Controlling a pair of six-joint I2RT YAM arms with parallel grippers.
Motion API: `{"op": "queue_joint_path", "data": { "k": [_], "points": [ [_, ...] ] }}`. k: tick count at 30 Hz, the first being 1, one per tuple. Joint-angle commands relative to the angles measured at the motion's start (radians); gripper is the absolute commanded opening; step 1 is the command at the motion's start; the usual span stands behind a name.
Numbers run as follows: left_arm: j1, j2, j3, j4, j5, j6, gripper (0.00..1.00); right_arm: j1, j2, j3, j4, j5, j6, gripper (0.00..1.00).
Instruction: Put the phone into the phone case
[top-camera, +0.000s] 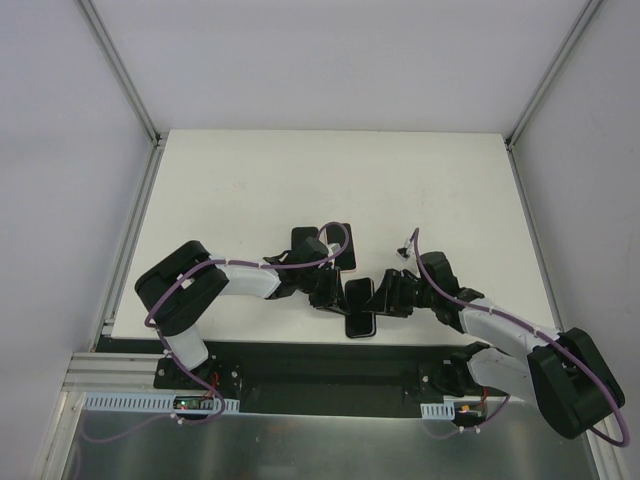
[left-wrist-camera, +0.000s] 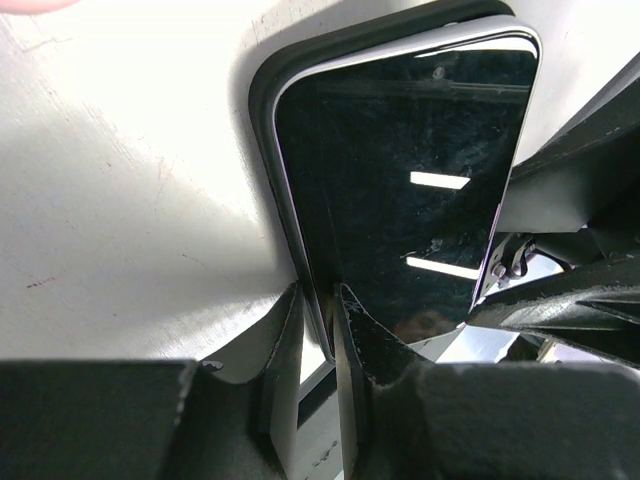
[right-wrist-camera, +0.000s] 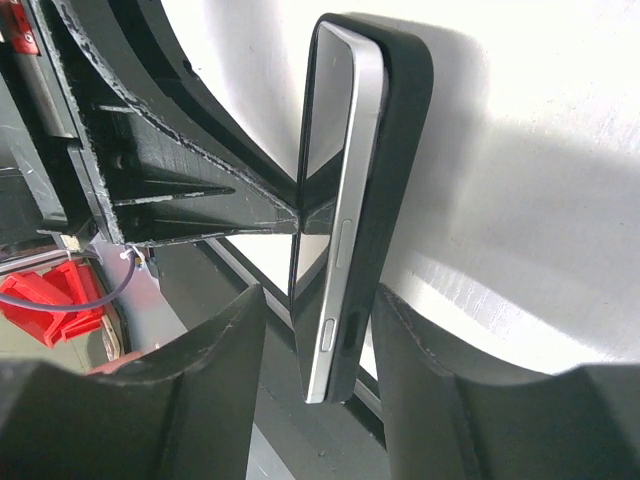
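The white table (top-camera: 250, 180) carries 4 items: a phone and a black phone case (right-wrist-camera: 405, 120) near its front edge, 1 dark flat slab (top-camera: 343, 240) behind it, and another right of that.

Glossy glass phone (left-wrist-camera: 400, 190), matt case (right-wrist-camera: 395, 150)

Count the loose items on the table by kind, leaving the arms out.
phone: 1
phone case: 1
dark flat slab, farther back (phone or case, cannot tell): 2
Total: 4
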Motion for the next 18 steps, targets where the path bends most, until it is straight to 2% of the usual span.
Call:
{"op": "queue_joint_path", "data": {
  "k": [1, 8, 14, 16, 17, 18],
  "points": [
    [-0.027, 0.011, -0.009, -0.001, -0.014, 0.004, 0.15, 0.017, -0.013, 0.050, 0.047, -0.117, 0.013, 0.46],
    [-0.025, 0.012, -0.008, -0.001, -0.019, 0.004, 0.15, 0.016, -0.010, 0.050, 0.047, -0.120, 0.024, 0.38],
    [-0.028, 0.011, -0.008, -0.001, -0.019, 0.004, 0.15, 0.017, -0.007, 0.048, 0.039, -0.125, 0.033, 0.19],
    [-0.031, 0.011, -0.006, -0.001, -0.019, 0.004, 0.15, 0.016, -0.009, 0.047, 0.039, -0.126, 0.036, 0.23],
    [-0.030, 0.012, -0.006, -0.001, -0.020, 0.004, 0.15, 0.017, -0.018, 0.045, 0.041, -0.126, 0.036, 0.32],
    [-0.030, 0.011, -0.008, -0.001, -0.020, 0.002, 0.15, 0.017, -0.025, 0.045, 0.039, -0.125, 0.035, 0.37]
  ]
}}
